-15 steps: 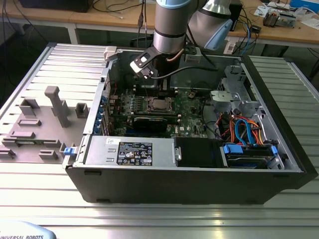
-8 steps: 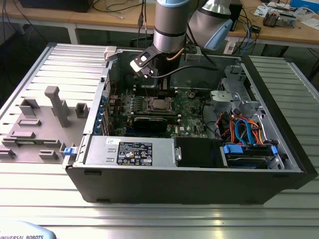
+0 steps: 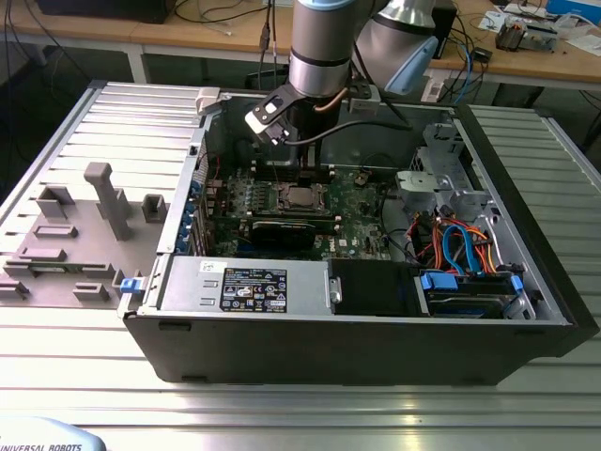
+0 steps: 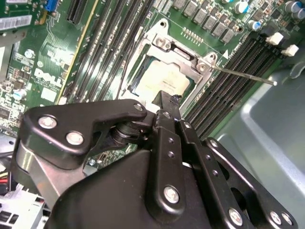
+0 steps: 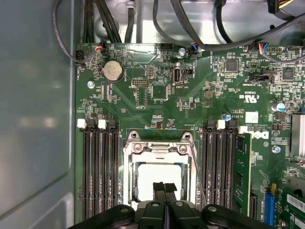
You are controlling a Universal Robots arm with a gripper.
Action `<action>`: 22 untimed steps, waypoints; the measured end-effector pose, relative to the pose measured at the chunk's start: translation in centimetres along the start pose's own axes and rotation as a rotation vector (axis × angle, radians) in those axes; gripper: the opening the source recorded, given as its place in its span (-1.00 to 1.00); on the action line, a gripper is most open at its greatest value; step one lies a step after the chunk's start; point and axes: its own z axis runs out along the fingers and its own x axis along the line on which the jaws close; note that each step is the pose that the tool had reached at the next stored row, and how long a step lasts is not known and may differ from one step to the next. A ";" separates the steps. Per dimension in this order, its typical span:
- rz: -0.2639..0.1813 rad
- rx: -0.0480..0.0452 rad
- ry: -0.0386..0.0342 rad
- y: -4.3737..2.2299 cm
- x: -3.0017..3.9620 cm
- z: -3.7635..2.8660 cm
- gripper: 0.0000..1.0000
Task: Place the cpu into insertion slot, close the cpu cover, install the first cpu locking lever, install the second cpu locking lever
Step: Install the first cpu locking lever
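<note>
gripper (image 5: pixel 165 186) fingers pressing together, gripping nothing, hovering right over cpu (image 5: pixel 145 179) — touching or not, cannot tell. cpu lying flat in insertion slot (image 5: pixel 127 164), showing through window of cpu cover (image 5: pixel 157 147) — cover lying down around cpu. thin lever rod (image 4: pixel 243 75) sticking out beside cpu, crossing memory slots (image 5: pixel 100 171). coin battery (image 5: pixel 113 70) sitting well beyond cpu.

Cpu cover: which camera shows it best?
The first wrist view: it looks straight down on the cpu cover, nearly whole. The second wrist view shows it slanted, partly behind the hand; the exterior view shows it far off.
</note>
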 end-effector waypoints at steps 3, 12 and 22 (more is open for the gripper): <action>0.000 -0.0019 -0.0001 -0.01 0.01 -0.67 -0.79; 0.000 -0.0029 0.0000 -0.01 0.01 -0.78 -0.79; -0.006 -0.0028 -0.0002 -0.01 0.00 -0.79 -0.79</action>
